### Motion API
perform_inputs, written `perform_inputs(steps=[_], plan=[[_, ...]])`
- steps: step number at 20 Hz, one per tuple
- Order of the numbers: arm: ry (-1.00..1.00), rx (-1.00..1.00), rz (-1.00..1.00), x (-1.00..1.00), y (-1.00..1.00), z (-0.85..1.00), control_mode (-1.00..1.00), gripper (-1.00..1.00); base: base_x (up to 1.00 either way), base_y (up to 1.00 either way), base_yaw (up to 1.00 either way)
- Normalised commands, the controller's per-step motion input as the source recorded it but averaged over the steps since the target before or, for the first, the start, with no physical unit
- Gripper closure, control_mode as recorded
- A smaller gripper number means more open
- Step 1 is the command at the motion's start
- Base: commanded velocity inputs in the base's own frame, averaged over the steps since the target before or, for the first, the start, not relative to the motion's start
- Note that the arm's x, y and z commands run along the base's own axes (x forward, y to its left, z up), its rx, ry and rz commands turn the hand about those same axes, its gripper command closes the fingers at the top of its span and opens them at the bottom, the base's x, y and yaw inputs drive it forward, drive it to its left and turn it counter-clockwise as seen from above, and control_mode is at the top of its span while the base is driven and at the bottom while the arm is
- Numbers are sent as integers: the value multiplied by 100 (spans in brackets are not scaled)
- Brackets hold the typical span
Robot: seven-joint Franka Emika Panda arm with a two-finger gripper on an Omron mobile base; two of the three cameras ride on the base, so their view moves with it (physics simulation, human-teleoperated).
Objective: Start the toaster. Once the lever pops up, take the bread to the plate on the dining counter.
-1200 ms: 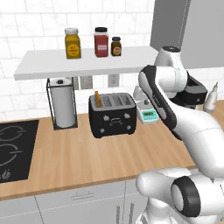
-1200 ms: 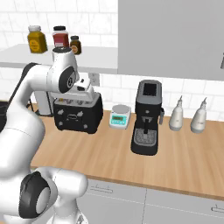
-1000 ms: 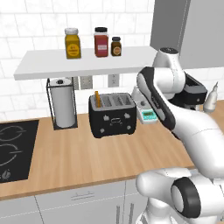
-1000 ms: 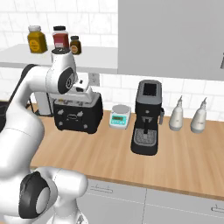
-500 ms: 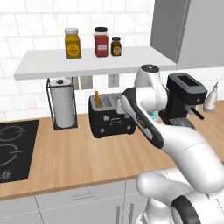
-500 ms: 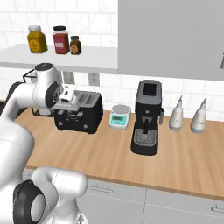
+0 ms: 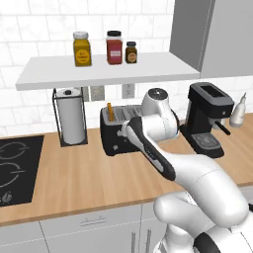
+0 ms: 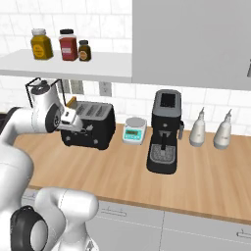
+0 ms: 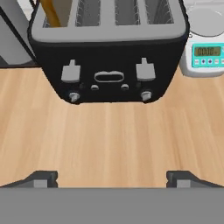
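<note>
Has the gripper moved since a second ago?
Yes. The gripper has dropped from above the toaster to in front of its face, low over the worktop, jaws open.

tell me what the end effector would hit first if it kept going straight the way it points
Probably the counter just in front of the toaster, as the open end effector points steeply down.
</note>
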Motion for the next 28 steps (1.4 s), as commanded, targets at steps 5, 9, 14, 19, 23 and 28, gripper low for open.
perform_inputs(steps=[5, 9, 14, 19, 23, 28], plan=[[-7, 0, -4, 34, 23, -2, -100, -100, 0, 0, 0], [-3, 0, -4, 46, 15, -1, -100, -100, 0, 0, 0], [-1, 0, -2, 53, 3, -9, -100, -100, 0, 0, 0], [0, 0, 0, 35, 0, -28, -100, -100, 0, 0, 0], [0, -1, 0, 26, 16, -46, -100, -100, 0, 0, 0], [0, 0, 0, 15, 12, -23, -100, -100, 0, 0, 0]])
